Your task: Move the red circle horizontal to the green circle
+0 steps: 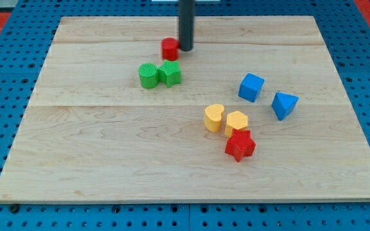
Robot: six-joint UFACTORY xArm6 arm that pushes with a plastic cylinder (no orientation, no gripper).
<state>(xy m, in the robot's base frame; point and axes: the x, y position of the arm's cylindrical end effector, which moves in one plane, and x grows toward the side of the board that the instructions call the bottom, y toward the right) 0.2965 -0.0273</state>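
My rod (pixel 186 22) runs off the view's top edge; arm above not visible. Rod covers the right flank of the red circle (pixel 169 49), so contact with my tip (pixel 185 49) cannot be confirmed.

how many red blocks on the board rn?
2. The red circle sits near the view's top, touching my tip on its right. The red star lies lower right, below the yellow blocks. None appear hidden.

A straight, dark grey to black cylindrical rod, smooth and unmarked, with a faint lighter sheen down its length; my tip (pixel 185 49) ends blunt and plain
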